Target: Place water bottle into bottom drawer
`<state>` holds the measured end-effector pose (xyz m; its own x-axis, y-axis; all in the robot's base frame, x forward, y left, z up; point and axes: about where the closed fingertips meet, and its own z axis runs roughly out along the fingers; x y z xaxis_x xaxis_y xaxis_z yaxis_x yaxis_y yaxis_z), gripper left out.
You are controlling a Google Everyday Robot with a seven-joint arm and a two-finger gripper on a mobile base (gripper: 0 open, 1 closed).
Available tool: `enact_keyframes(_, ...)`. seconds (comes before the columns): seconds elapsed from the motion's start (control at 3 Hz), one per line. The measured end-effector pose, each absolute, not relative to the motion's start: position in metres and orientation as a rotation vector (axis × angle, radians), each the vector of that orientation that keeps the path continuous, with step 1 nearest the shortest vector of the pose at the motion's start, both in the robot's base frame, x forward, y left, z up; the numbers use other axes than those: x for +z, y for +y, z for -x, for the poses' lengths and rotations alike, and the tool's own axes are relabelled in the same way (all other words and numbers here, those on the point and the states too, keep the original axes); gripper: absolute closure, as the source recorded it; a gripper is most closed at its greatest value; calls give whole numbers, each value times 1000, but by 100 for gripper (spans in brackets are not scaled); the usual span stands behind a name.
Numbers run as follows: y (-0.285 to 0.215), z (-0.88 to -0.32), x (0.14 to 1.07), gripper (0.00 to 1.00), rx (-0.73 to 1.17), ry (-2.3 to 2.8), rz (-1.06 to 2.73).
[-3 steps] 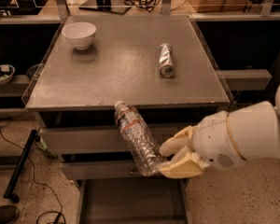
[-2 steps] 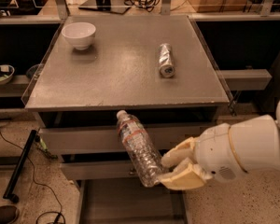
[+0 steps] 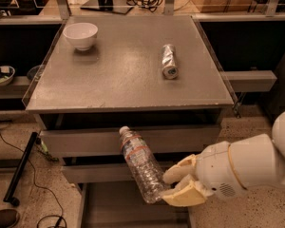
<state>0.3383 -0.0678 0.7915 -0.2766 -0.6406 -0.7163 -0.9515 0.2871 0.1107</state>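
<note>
- In the camera view, our gripper (image 3: 175, 185) is low on the right, in front of the drawers. Its two tan fingers (image 3: 179, 171) are closed on the fat bottom end of the water bottle (image 3: 140, 167).
- The water bottle sticks out from the gripper up and to the left. It leans, with its white cap at the top left and its bottom end down by the fingers.
- The bottle hangs in the air in front of the two upper drawers. Its low end is just above the open bottom drawer (image 3: 116, 208).
- The bottom drawer's flat grey floor lies right under the bottle, so we think the next move is mostly down, and then letting go.
- The bottle is clear and crinkly, with a thin red band near the cap. We think it would squash easily.
- A white bowl (image 3: 80, 34) and a silver can (image 3: 168, 61) sit on the table top (image 3: 118, 84), well apart from the bottle.
</note>
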Motion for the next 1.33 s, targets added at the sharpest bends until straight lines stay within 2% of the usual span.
enact_keyframes(1.33,-52,-311,692,100,930,2070,1477)
